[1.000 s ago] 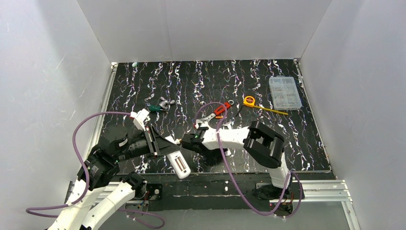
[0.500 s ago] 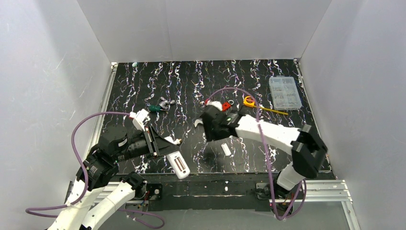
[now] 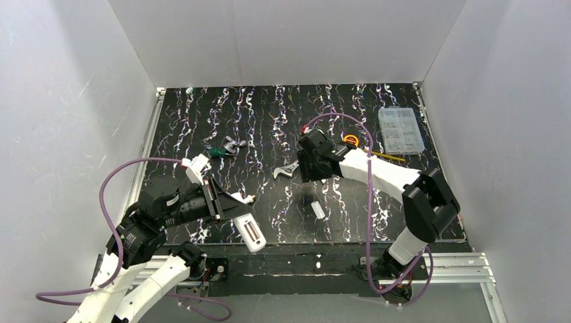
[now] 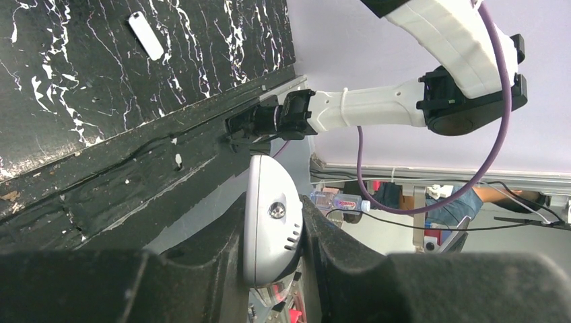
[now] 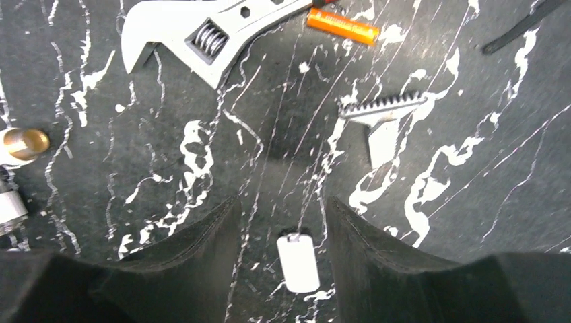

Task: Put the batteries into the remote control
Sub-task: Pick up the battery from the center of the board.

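The remote control [image 3: 252,234], slim and white, hangs over the table's near edge with my left gripper [image 3: 237,214] shut on it. In the left wrist view its rounded end [image 4: 269,215] is pinched between the left gripper's [image 4: 273,208] fingers. One orange battery [image 5: 340,25] lies on the table beside the wrench's silver head [image 5: 202,33]. It shows only in the right wrist view. My right gripper [image 3: 303,166] hovers open and empty by the wrench [image 3: 286,171]. Between the right gripper's [image 5: 283,219] spread fingers I see the table below.
A small flat white cover piece [image 3: 318,209] [image 5: 298,262] [image 4: 146,35] lies on the black marbled table [image 3: 377,202]. A green-handled tool [image 3: 224,149] sits mid-left. A yellow tape measure [image 3: 350,141] and a clear parts box [image 3: 400,130] are at the back right.
My right arm has swung away from the remote toward the wrench, uncovering the white cover piece on the table. Its jaws stand wider. The left arm has barely moved.
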You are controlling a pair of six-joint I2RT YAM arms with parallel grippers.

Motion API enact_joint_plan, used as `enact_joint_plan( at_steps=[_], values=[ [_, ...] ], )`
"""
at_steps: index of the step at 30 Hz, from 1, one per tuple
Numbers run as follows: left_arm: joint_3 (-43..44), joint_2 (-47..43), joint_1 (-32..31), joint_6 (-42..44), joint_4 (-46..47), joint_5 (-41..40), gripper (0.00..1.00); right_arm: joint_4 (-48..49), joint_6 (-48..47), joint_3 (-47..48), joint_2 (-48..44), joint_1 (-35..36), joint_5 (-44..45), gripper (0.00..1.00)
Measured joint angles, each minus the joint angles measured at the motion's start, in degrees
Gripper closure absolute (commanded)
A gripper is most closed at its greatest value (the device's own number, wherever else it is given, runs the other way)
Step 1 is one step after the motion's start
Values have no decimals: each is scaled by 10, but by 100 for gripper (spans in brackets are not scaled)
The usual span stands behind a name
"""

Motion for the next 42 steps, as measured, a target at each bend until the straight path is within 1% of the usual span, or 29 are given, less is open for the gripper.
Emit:
enact_joint_plan(
  at_steps=[3,9,12,17,22,29,37,42],
  values=[
    [2,0,0,1,-2,-1,100,13,-55,6,17,-7,5,44],
    [6,2,0,6,-15,-4,100,59,-234,6,38,-12,-10,44],
    [11,4,0,7,-18,-5,100,81,-315,5,45,-26,-43,44],
    [16,12,0,9,-19,-5,100,107,-397,3,47,-81,-107,44],
    [19,21,0,10,-19,-5,100,107,-447,20,70,-122,-163,44],
    [19,28,0,13,-18,-6,100,75,-487,79,132,-131,-230,45],
    [19,28,0,16,-19,-10,100,37,-497,107,178,-133,-238,46],
    [19,28,0,19,-24,-12,100,26,-498,121,185,-134,-228,46]
  ],
)
